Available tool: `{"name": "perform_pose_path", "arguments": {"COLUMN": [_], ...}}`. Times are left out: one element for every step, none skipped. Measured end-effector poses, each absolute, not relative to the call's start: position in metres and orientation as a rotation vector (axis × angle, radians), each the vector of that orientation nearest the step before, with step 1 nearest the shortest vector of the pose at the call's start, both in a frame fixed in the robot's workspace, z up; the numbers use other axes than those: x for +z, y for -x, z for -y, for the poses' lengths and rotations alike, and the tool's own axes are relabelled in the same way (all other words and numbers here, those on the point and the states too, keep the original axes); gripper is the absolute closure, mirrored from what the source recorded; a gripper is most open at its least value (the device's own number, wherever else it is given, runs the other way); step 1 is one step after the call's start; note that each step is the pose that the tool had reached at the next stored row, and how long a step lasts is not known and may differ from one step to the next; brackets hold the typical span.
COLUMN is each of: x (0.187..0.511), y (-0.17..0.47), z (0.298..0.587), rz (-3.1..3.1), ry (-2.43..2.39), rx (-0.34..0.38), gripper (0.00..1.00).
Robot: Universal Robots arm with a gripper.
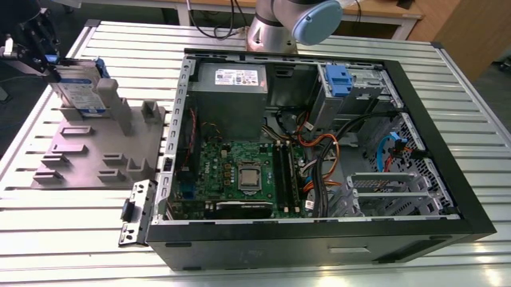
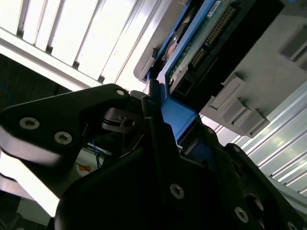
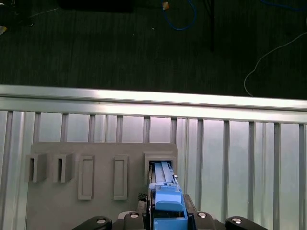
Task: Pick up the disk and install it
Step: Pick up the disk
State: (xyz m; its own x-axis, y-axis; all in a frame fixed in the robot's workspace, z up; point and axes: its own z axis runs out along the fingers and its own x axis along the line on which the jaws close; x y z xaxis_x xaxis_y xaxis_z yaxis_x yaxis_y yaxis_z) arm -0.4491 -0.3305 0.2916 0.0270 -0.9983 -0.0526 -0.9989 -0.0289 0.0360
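Disk (image 1: 80, 89): a flat silver metal hard drive with a white-and-blue label, framed by a blue plastic carrier bracket. It stands on edge at the upper left of the exterior view, with its lower edge down in a slot of the grey plastic fixture plate (image 1: 88, 152). In the second wrist view the disk (image 2: 201, 43) shows its green circuit-board side and a connector row, and the blue bracket edge runs toward the claw. In the first wrist view the disk (image 3: 165, 191) is seen edge-on, sitting in the end slot of the fixture plate (image 3: 72, 201).

The black claw (image 1: 49, 63) is at the disk's upper end, at the far upper left of the exterior view. It is closed onto the blue bracket and grips nothing else. In both wrist views the claw (image 2: 177, 120) (image 3: 168, 213) has the bracket pinched between its black fingers (image 2: 148, 110), and the blue plastic fills the narrow gap.

The fixture plate lies flat on the slatted silver metal tabletop (image 1: 136, 39), just left of the open black computer case (image 1: 319, 239) at the centre of the frame. Inside the case:
- a green motherboard (image 1: 239, 173) at lower centre
- a grey metal power supply box (image 1: 231, 78) with a white sticker, at the top
- a small blue plastic clip (image 1: 339, 81) on a silver cage, at the upper right
- orange and black cables (image 1: 319, 143) between them

The silver-and-blue arm base (image 1: 279, 24) is at top centre, behind the case. The dark floor (image 3: 144, 43) lies beyond the tabletop edge in the first wrist view.
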Motion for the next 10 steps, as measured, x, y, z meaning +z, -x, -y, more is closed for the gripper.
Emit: {"name": "perform_pose_path", "arguments": {"x": [0.2917,0.2917,0.2916,0.2911,0.2904,0.2895,0.2885,0.2878,0.2878,0.2878], "y": [0.4491,0.4491,0.449,0.449,0.449,0.449,0.449,0.449,0.4491,0.4491], "z": [0.3305,0.3305,0.3305,0.3305,0.3304,0.3305,0.3305,0.3304,0.3305,0.3305], "rz": [-2.182,-2.182,-2.182,-2.181,-2.181,-2.181,-2.181,-2.182,-2.182,-2.182], "ry": [2.243,2.244,2.243,2.243,2.243,2.243,2.243,2.243,2.243,2.244], "rx": [0.098,0.099,0.098,0.098,0.098,0.098,0.098,0.098,0.098,0.099], "gripper": [0.63,0.62,0.62,0.62,0.55,0.55,0.55,0.55,0.55,0.55]}}
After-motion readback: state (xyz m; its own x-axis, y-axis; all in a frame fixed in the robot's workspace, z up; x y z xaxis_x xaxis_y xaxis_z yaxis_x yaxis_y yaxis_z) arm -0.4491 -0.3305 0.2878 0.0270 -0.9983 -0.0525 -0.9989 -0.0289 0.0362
